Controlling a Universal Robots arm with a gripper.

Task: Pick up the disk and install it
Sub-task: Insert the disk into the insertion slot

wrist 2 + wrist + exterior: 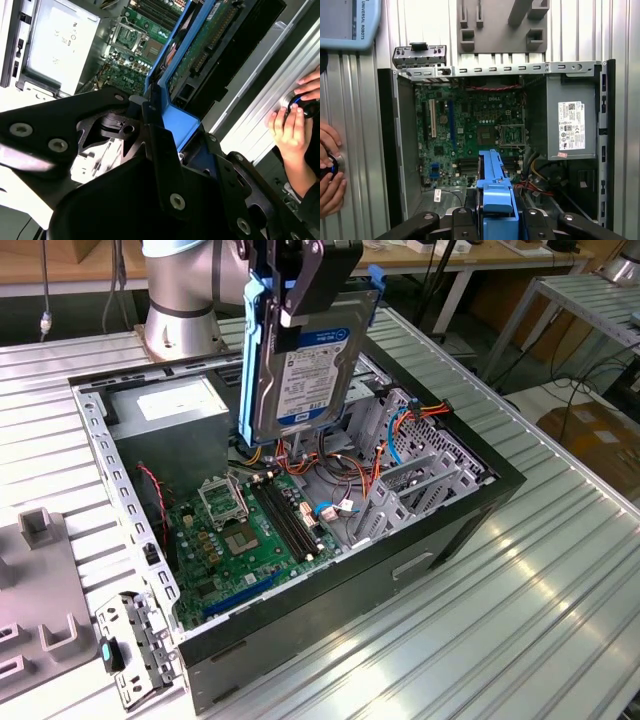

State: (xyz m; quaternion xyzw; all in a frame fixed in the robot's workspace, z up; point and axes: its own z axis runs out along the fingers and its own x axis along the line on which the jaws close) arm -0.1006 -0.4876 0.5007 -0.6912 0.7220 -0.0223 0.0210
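Plainly, the picking-up is done and the step in hand is the carry toward installing. The black two-fingered pincer (pixel 300 285) is clamped shut on the upper end of the disk (pixel 300 365), a rectangular silver-bodied hard drive with a black face, a white-and-blue label and blue plastic side rails. Its fingers stand only as far apart as the drive between them. The disk hangs upright in the air, label toward the exterior view, over the open black-and-grey metal computer case (pixel 470 505). As far as I can judge, it touches nothing inside. Beneath it lie loose orange and red cables (pixel 425 408) and the flat green motherboard (pixel 240 530), with the grey metal power-supply box (pixel 175 410) bearing a white sticker beside them. Toward the exterior view's right stands the bare grey metal drive cage (pixel 405 490). Installing, I judge, calls for squaring the blue rails to that cage's guides and keeping the cables from being pinched. Farther out the case sits on the ribbed silver aluminium bench (pixel 520 620), where a person's hand (pixel 329 172) rests on a small round thing near the case.
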